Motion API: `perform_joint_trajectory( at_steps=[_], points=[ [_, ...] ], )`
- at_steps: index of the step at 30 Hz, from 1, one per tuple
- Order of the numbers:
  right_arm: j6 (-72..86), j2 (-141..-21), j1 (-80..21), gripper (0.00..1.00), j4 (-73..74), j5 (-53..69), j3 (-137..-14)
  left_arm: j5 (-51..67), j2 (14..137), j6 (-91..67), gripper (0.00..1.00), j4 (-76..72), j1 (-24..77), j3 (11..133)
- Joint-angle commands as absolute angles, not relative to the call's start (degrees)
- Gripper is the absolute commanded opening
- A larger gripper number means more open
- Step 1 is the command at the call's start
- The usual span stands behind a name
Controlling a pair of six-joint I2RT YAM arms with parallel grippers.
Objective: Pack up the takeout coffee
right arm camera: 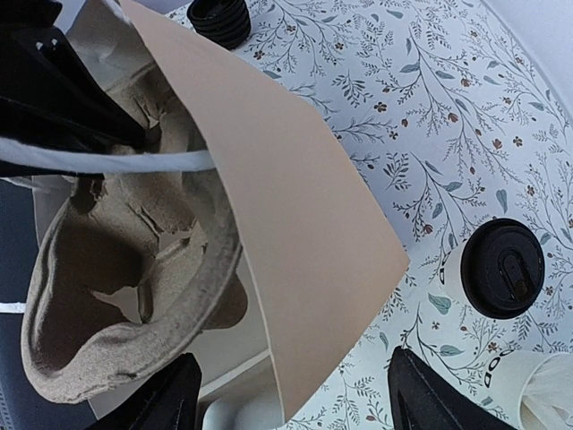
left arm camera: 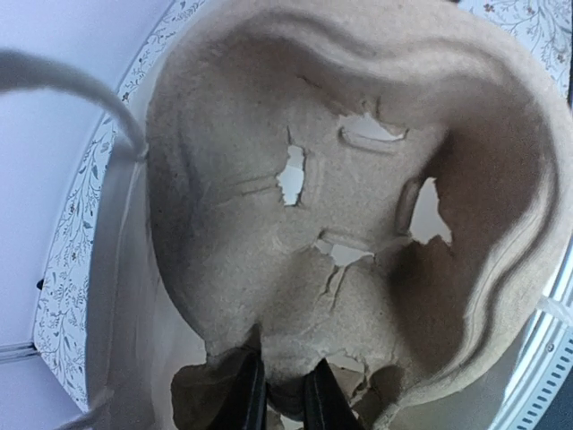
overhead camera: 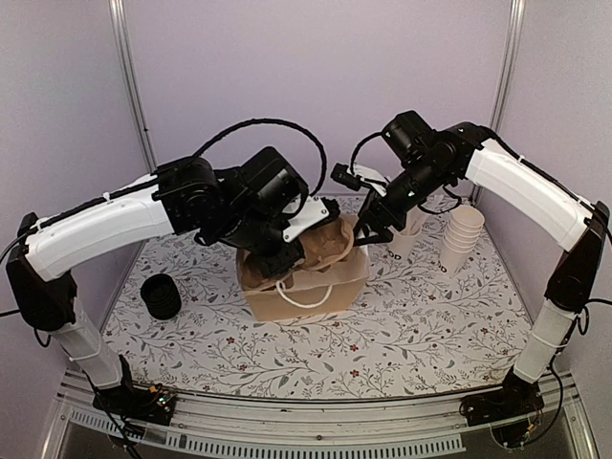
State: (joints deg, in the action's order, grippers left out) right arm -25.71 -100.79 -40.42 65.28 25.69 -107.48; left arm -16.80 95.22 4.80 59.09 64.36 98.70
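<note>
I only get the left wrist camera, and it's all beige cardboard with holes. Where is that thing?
Observer: That tray sits tilted in the mouth of a brown bag.
Visitor: Any coffee around?
Observer: One lidded cup stands on the table, apart from the bag.
Visitor: What's the other arm doing?
Observer: The right gripper is open, close to the bag's rim.
</note>
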Motion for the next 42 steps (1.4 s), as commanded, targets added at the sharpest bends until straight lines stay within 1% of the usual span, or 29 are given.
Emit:
perform_joint_trajectory(
  at_steps=[1,3,7,16,28,35,39,42],
  points=[
    [-26.88,-99.06,-40.08,0.75,66.54,24.61,-107.08,-13.91,91.96,4.66,0.12,56.16,61.02,100.04],
    [-27.14,-98.97,-40.08,0.75,66.62,24.69,-106.92,-13.65,91.50,4.34,0.11,55.86,59.28,99.47],
    [-27.20,-99.10,-40.08,0.76,66.70,24.61,-106.96,-8.78,91.31,5.96,0.12,55.31,57.74,97.36],
    [-27.33,-98.88,-40.08,0.76,66.53,24.96,-108.74,-11.99,93.33,6.71,0.12,57.81,58.58,94.57],
    [-28.37,-95.97,-39.44,0.76,68.05,30.05,-111.11,-13.86,96.35,3.30,0.12,61.34,58.73,94.21],
    [-28.79,-94.23,-38.55,0.76,67.68,30.67,-110.21,-16.32,97.39,1.26,0.09,61.64,58.62,93.41],
    [-28.08,-94.95,-38.50,0.76,66.30,30.23,-109.63,-14.82,96.11,0.97,0.09,60.43,58.71,93.86],
    [-26.14,-97.50,-38.56,0.75,65.31,30.87,-110.39,-13.66,93.83,1.25,0.09,58.34,58.71,93.78]
  ],
)
